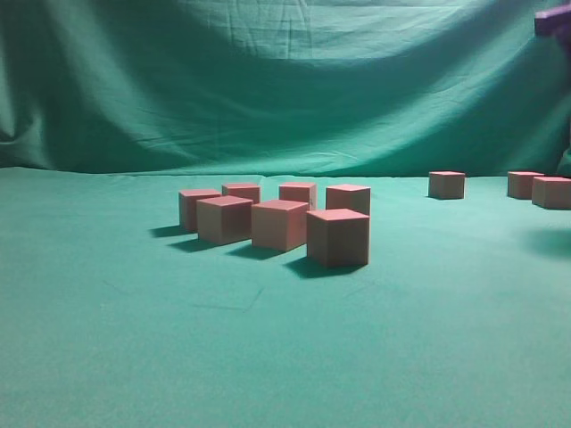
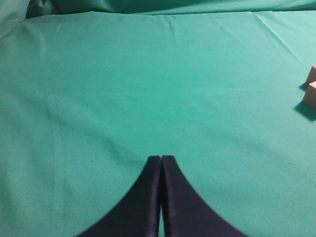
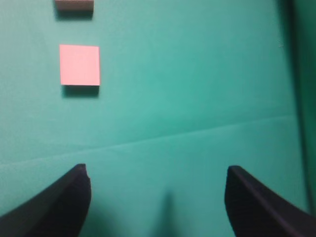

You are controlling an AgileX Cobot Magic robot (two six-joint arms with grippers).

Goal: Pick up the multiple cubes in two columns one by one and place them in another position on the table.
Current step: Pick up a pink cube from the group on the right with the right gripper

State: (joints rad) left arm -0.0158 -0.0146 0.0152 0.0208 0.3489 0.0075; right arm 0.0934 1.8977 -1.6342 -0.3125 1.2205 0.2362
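Nearest the exterior camera sits one cube (image 1: 338, 237) at the front of a cluster just left of the frame's centre, resting on the green table (image 1: 268, 357). Behind and to its left stand six more cubes (image 1: 268, 209) in two close rows, seven in the cluster. Farther right, near the backdrop (image 1: 268, 80), a single cube (image 1: 446, 185) stands apart, and two others (image 1: 541, 188) sit close together at the right edge. In the upper right corner a dark purple piece of an arm (image 1: 555, 20) just enters the frame. In the left wrist view, the left gripper (image 2: 161, 159) at bottom centre has its fingertips pressed together, holding nothing, over bare cloth; two cube corners (image 2: 311, 88) show at the middle right edge, well apart from it. In the right wrist view, the right gripper (image 3: 158, 175) has its fingers spread wide at the bottom of the frame, empty; a pink cube top (image 3: 79, 64) lies in the upper left, well above the left finger, and another cube (image 3: 73, 4) is cut off at the top edge.
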